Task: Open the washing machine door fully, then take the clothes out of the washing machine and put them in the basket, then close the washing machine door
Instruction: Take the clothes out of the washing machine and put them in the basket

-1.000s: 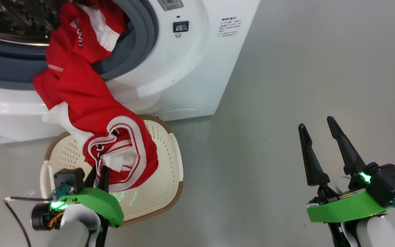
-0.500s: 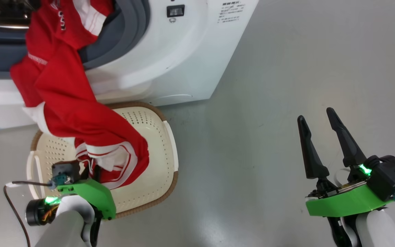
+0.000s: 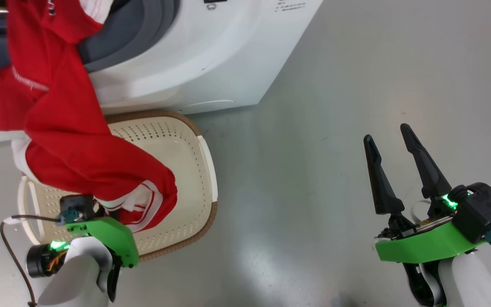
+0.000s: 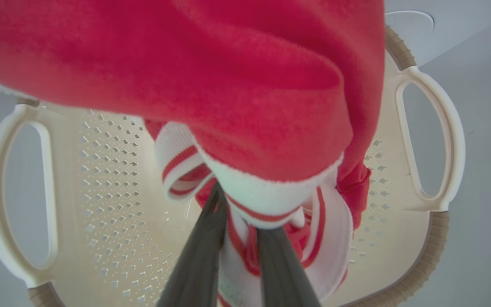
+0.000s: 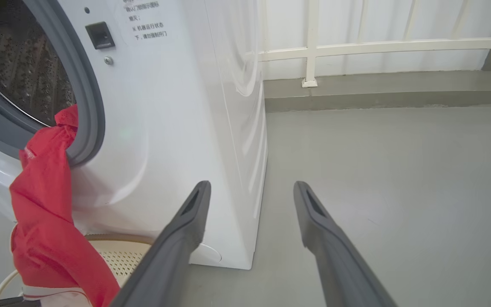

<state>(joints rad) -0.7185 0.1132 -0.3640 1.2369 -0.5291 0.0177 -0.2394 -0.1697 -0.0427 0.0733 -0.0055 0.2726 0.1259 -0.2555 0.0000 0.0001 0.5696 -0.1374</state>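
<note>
Red clothes (image 3: 70, 140) trail from the machine (image 3: 194, 55) at 11 o'clock into the basket (image 3: 186, 170) at 9, drawn further out than a second ago, though the view shifted too. The left gripper (image 4: 242, 221) pinches the striped hem. The right gripper (image 3: 385, 131), at 4, gapes empty. The transfer looks unfinished. Chinese print (image 5: 145, 25) on the machine is too small to read.

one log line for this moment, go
step: unloading | left claw: shut on clothes, above basket | clothes: other end hanging out of washing machine opening | right claw: open, empty
</note>
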